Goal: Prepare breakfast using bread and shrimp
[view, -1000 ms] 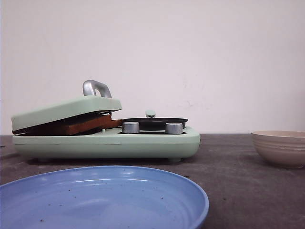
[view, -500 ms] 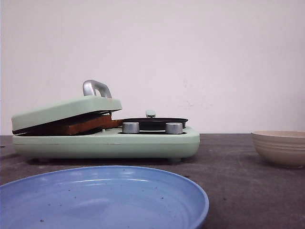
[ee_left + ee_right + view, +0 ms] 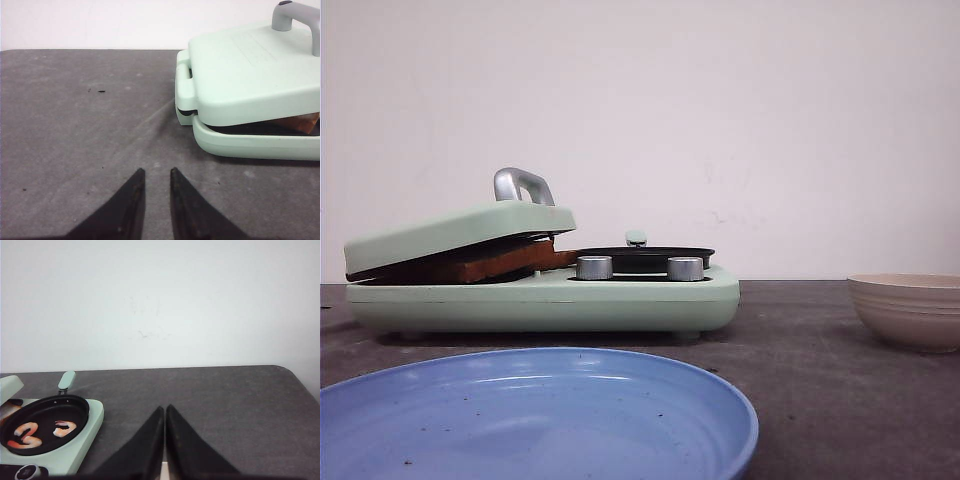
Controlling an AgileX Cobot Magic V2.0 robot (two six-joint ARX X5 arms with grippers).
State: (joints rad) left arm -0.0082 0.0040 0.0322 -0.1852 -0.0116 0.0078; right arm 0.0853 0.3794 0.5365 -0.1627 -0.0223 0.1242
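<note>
A mint-green breakfast maker (image 3: pixel 550 295) stands on the dark table. Its lid (image 3: pixel 460 232) rests tilted on the browned bread (image 3: pixel 500 262), whose edge also shows under the lid (image 3: pixel 250 70) as bread (image 3: pixel 300 121) in the left wrist view. Pink-orange shrimp (image 3: pixel 25 435) lie in the maker's black round pan (image 3: pixel 45 427). My left gripper (image 3: pixel 155 172) hangs over bare table beside the maker, slightly open and empty. My right gripper (image 3: pixel 165 409) is shut on nothing, over bare table to the side of the pan. Neither gripper shows in the front view.
A blue plate (image 3: pixel 530 420) sits at the front, nearest the camera. A beige ribbed bowl (image 3: pixel 910 310) stands at the right edge. Two silver knobs (image 3: pixel 595 267) sit on the maker's front. A metal handle (image 3: pixel 520 185) tops the lid. The table's far edge meets a white wall.
</note>
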